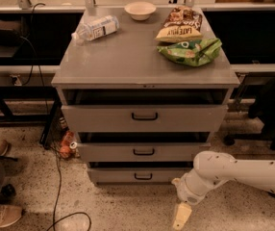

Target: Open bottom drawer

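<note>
The bottom drawer (128, 175) is the lowest of three grey cabinet drawers, with a small black loop handle (143, 176) at its centre. Its front stands slightly out from the cabinet, like the two above it. My gripper (181, 215) hangs from the white arm (233, 170) near the floor, in front of the drawer's right end. It is below and to the right of the handle and not touching it.
The middle drawer (142, 151) and top drawer (144, 117) sit above. On the cabinet top lie a plastic bottle (95, 28), a bowl (140, 10) and chip bags (188, 37). A cable (56, 186) and a person's shoe (3, 215) are on the floor at left.
</note>
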You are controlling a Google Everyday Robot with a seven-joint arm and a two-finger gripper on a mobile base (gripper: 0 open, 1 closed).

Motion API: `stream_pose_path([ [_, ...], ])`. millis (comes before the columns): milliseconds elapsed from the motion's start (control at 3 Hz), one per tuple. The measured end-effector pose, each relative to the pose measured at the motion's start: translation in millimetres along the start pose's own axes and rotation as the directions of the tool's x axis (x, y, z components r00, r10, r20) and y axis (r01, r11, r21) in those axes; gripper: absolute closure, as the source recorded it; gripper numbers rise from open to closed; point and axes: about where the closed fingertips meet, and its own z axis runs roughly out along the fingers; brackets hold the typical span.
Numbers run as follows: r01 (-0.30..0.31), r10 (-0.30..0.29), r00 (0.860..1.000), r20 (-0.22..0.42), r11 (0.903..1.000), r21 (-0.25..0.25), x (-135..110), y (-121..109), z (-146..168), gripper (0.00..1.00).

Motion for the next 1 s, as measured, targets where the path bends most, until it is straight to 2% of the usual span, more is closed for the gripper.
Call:
stream_pose_path([
  [333,-0.002,0.002,1.0,-0.002,1.0,0.0,-0.1,1.1,-0.9,0.0],
  [667,-0.023,0.023,0.999,0.024,0.9997,0.003,17.4,-7.2,10.4,0.0],
  [1000,0.02,-0.022,0.999,0.044,0.9985,0.051,55.8,-41.0,42.8,0.0],
])
